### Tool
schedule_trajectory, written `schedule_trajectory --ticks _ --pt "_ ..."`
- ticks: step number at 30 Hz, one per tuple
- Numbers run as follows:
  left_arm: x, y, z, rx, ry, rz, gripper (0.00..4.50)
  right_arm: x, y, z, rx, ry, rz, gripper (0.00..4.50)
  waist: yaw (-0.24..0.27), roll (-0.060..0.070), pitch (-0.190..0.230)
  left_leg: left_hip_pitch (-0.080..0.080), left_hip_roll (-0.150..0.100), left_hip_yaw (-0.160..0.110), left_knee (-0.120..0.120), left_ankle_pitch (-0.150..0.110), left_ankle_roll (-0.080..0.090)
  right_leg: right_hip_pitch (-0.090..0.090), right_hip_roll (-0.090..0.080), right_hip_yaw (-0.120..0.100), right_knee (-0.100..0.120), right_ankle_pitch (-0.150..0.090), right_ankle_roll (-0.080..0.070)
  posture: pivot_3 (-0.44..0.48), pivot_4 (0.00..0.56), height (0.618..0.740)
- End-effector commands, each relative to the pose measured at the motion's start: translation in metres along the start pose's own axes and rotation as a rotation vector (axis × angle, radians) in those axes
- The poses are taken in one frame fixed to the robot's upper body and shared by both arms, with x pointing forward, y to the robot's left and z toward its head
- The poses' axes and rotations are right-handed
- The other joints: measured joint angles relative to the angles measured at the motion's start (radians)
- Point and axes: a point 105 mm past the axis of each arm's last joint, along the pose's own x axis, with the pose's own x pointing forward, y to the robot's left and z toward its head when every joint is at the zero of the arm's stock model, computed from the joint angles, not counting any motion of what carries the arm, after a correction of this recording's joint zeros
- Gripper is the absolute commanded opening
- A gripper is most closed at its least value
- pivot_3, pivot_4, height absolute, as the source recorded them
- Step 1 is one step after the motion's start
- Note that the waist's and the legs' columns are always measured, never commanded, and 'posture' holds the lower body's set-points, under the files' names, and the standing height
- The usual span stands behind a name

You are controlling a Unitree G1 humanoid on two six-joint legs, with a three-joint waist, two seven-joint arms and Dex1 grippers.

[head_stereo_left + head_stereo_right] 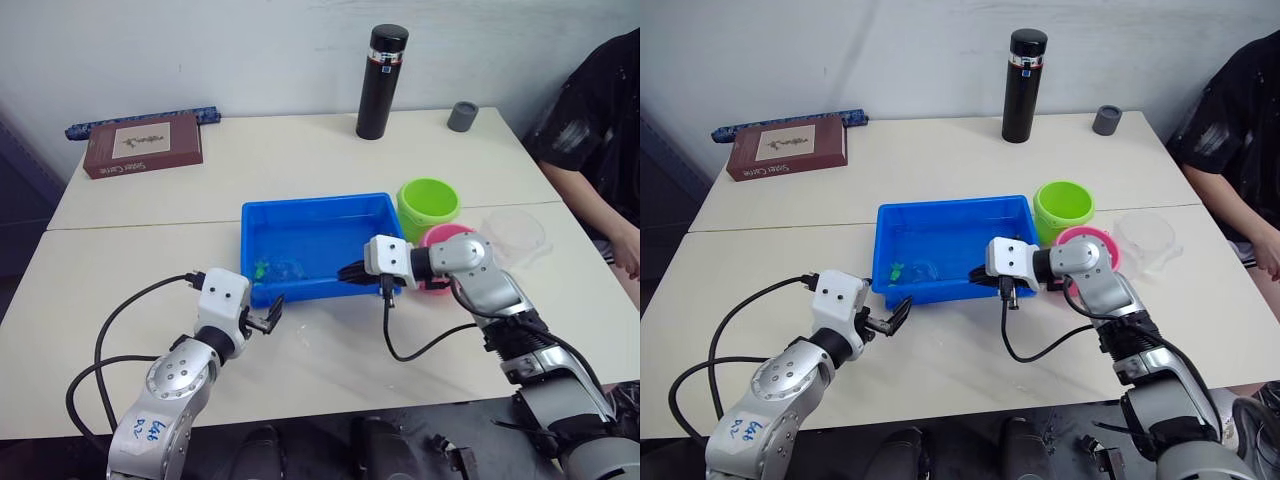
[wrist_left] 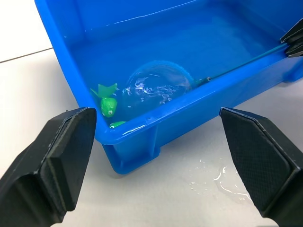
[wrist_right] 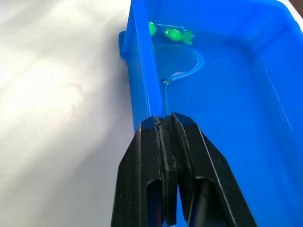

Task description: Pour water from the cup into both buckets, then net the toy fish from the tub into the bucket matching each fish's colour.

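net [image 2: 158, 85] submerged beside green fish [image 2: 108, 105]

— Where does the tub [image 1: 318, 245] sit for you?
— Mid-counter [image 1: 330, 150], straight ahead of you. The net [image 2: 158, 87] lies in it toward your left end, with two fish [image 2: 108, 105] just beside its hoop, in the near left corner.

— And the buckets?
— Both stand just right of the tub; one bucket [image 1: 428, 205] behind, the other bucket [image 1: 447, 240] in front of it, partly behind your right claw [image 1: 352, 272]. The cup [image 1: 515, 232] stands right of them.

— What lies behind?
— A flask [image 1: 381, 68] and a small cup [image 1: 462, 116] at the far edge, the small cup to the right. A book [image 1: 143, 145] lies far left. Your left claw [image 1: 270, 318] is on the near side of the tub's left corner.
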Motion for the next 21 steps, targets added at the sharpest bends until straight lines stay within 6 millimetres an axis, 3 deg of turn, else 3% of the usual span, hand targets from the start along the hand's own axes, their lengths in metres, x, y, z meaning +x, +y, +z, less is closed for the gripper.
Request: schedule_trajectory --ticks 1,10,21 --pt "-0.002 -0.001 0.013 0.019 -0.052 0.003 4.48 0.002 -0.002 0.009 0.022 -0.036 -0.001 0.00 0.000 0.000 0.000 0.000 0.000 0.000 0.000 0.000 0.000 0.000 0.000 0.000 0.000 0.000 0.000 0.000 0.150 0.740" --pt "0.000 -0.003 0.013 0.016 -0.057 -0.005 4.48 -0.019 -0.035 0.013 0.176 -0.048 -0.104 0.00 0.000 0.000 0.000 0.000 0.000 0.000 0.000 0.000 0.000 0.000 -0.001 0.000 0.000 0.000 0.000 0.000 0.150 0.740" --pt "0.003 -0.005 0.014 0.016 -0.063 -0.021 4.48 -0.028 -0.038 0.010 0.157 -0.014 -0.131 0.00 0.000 0.000 0.000 0.000 0.000 0.000 -0.001 0.000 0.000 0.000 -0.001 -0.001 -0.001 0.000 0.000 0.000 0.150 0.740"
